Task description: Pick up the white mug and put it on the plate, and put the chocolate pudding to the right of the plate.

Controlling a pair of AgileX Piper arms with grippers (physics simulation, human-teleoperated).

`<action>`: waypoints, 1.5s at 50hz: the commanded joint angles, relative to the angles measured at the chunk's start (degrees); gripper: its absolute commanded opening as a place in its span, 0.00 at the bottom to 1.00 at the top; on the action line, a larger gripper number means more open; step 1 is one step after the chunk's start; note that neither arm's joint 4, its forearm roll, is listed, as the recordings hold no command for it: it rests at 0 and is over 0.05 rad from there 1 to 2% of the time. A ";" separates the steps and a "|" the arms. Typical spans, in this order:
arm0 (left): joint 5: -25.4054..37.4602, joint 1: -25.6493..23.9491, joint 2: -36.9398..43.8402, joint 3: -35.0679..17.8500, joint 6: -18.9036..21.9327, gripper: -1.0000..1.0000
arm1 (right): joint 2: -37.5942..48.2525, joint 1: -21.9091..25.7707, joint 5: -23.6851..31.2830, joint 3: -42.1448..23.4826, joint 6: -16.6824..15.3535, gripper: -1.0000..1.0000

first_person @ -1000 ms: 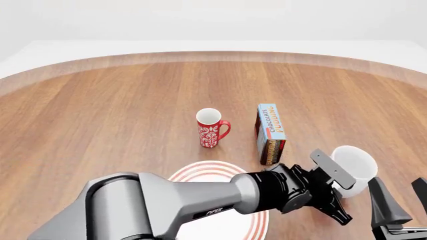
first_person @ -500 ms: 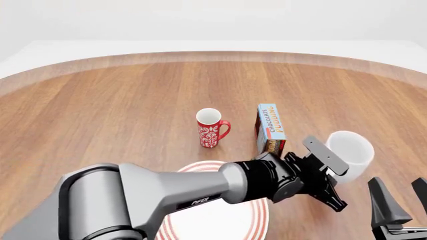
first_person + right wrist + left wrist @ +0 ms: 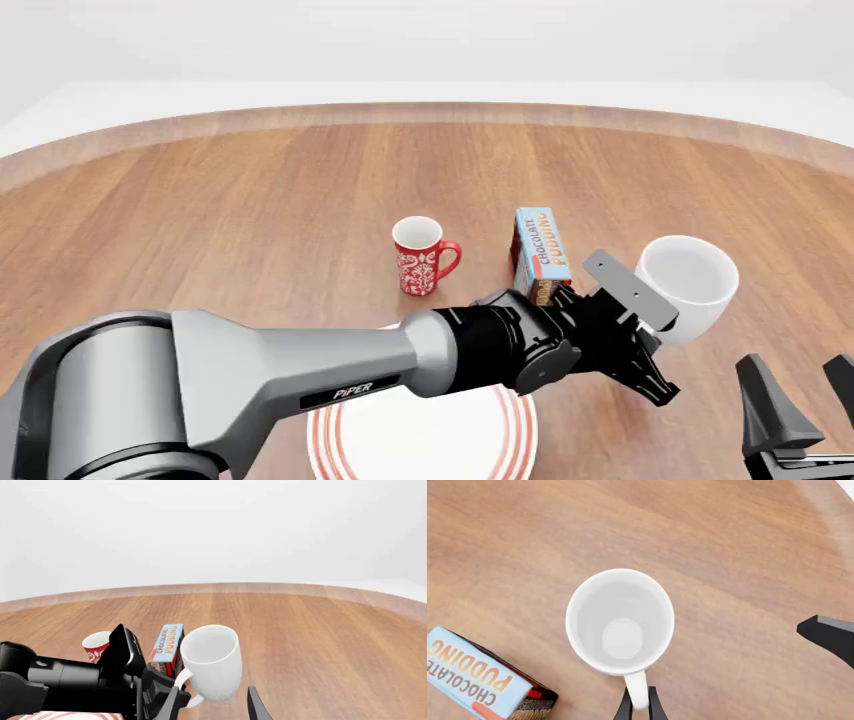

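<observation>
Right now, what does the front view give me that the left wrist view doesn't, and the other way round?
Only the front view shows the plate, the red mug, and the left arm reaching across. Only the left wrist view looks straight into the white mug and shows its handle between the left gripper's fingers. Both show the white mug, the pudding beside it, and the table.
</observation>
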 commanded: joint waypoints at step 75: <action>-16.94 0.43 -32.95 38.33 -1.01 0.00 | 0.01 -0.09 -0.19 0.13 -0.08 1.00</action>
